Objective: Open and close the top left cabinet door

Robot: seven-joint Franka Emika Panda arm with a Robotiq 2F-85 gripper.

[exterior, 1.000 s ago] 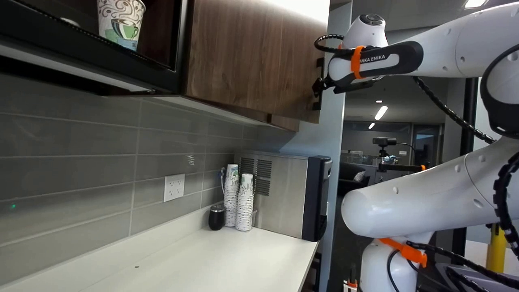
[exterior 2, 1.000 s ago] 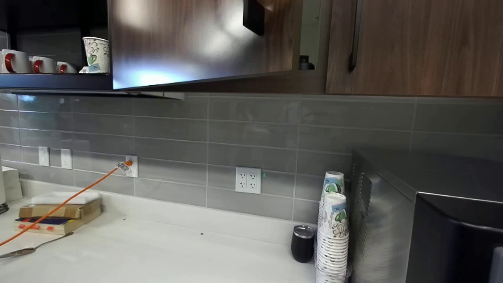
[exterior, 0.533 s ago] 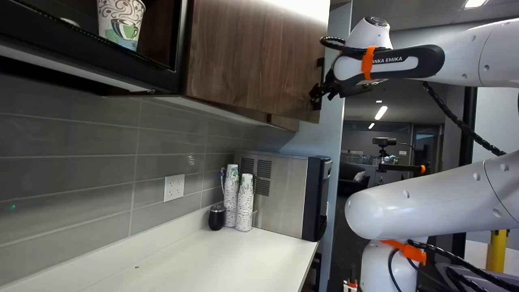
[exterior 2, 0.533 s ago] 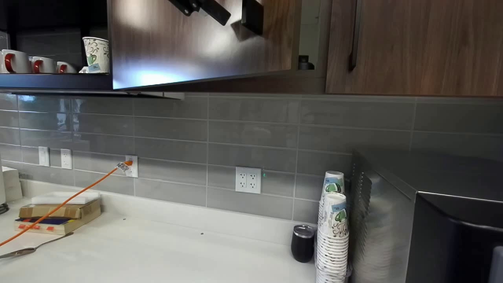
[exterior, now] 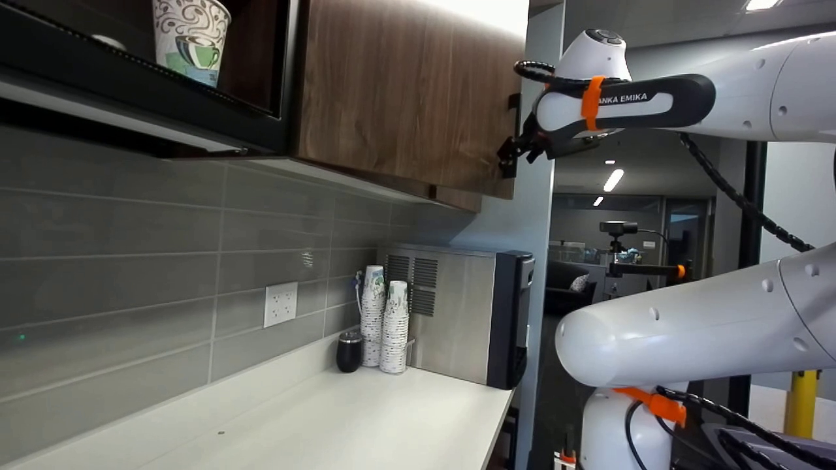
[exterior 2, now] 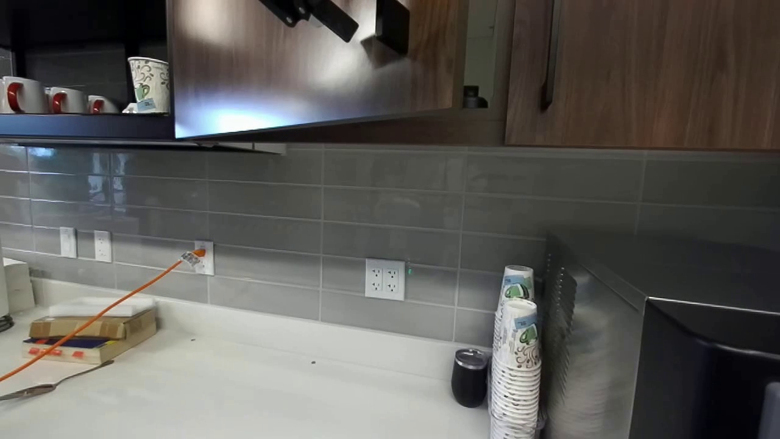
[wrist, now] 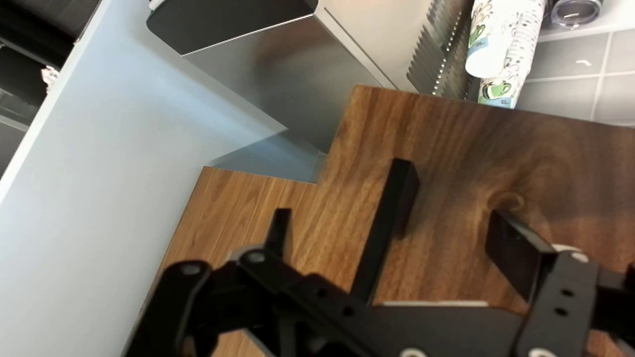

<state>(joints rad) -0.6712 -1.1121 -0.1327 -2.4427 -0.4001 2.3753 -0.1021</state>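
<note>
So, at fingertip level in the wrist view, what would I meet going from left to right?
Pale blue-grey wall → one gripper finger → black bar handle on the cabinet door → opposite gripper finger.

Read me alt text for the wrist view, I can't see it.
The open claw frames the black bar handle of a wood-grain cabinet door. Stacked paper cups and a steel appliance show at the top, beyond the door's edge.

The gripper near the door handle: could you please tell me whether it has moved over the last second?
Yes, downward: in an exterior view, the gripper is lower than before, nearer the top of the steel machine.
</note>
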